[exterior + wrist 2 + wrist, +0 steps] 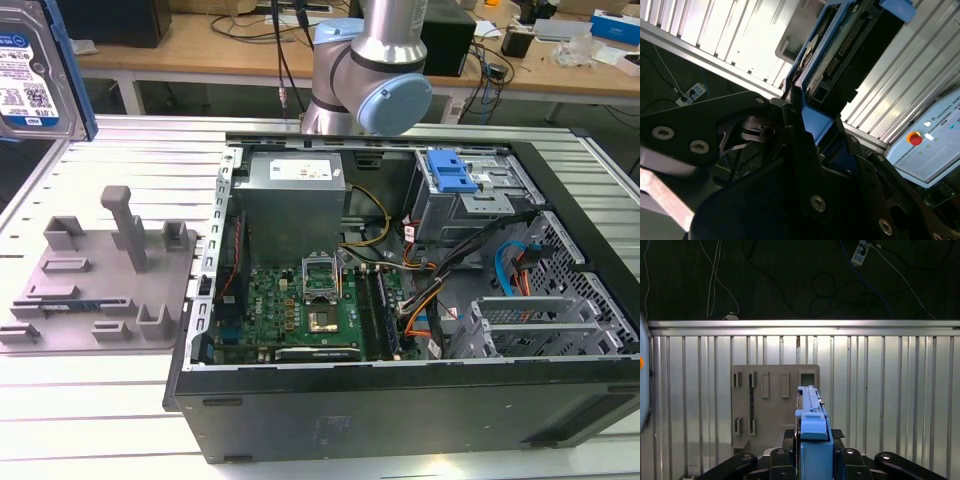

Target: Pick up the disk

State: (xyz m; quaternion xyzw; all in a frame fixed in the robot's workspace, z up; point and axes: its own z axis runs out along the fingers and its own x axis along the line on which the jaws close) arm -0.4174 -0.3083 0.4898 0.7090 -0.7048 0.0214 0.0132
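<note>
Open computer case (pixel 400 330) sat at centre in exterior view, grey fixture (pixel 100 275) at 9 o'clock. Disk (pixel 35 75) held aloft at 10 o'clock, above fixture. In first wrist view, gripper (pixel 812 452) clamped on disk's blue rail (pixel 812 440).

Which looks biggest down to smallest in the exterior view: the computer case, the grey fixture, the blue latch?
1. Computer case.
2. Grey fixture.
3. Blue latch.

The disk at the exterior view's left edge sits much nearer the camera and is cut off, so it isn't fairly ranked.
</note>
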